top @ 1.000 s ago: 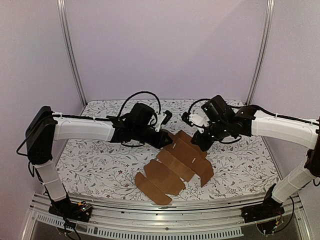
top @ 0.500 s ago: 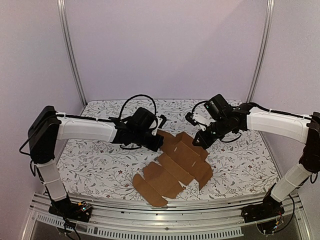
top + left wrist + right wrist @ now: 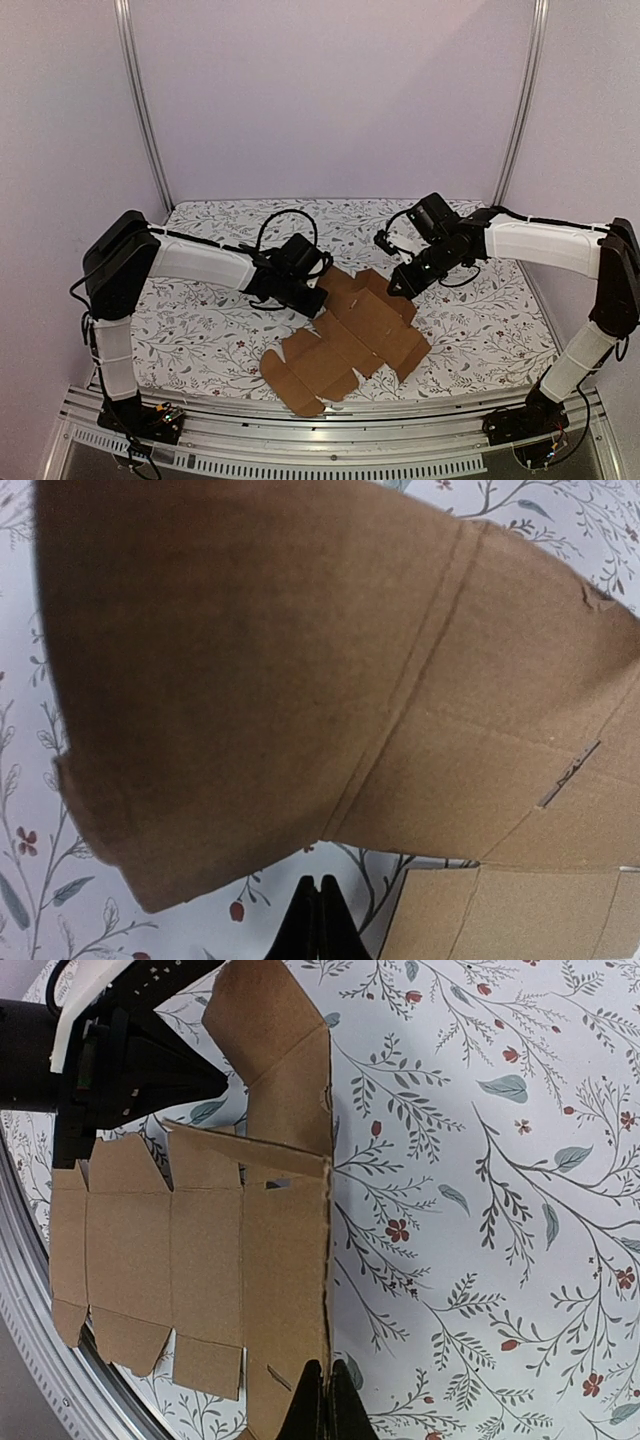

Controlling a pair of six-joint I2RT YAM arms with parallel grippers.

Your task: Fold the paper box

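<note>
The cardboard box [image 3: 345, 335] is being shown mostly flat near the middle of the flowery table [image 3: 190, 320], its long axis running diagonally from near-left to far-right. Its far end is being flanked by both arms. The left gripper [image 3: 318, 303] is being tucked against a raised far-left flap, and the right gripper [image 3: 400, 287] is being set at the far-right corner. Both pairs of jaws are being pressed together, with nothing clamped. Left looks slightly nearer, probably.

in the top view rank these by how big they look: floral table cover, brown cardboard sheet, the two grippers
1. white floral-print table cover
2. flat brown die-cut cardboard sheet
3. black left gripper and black right gripper: they look alike, so no ranking between them
</note>
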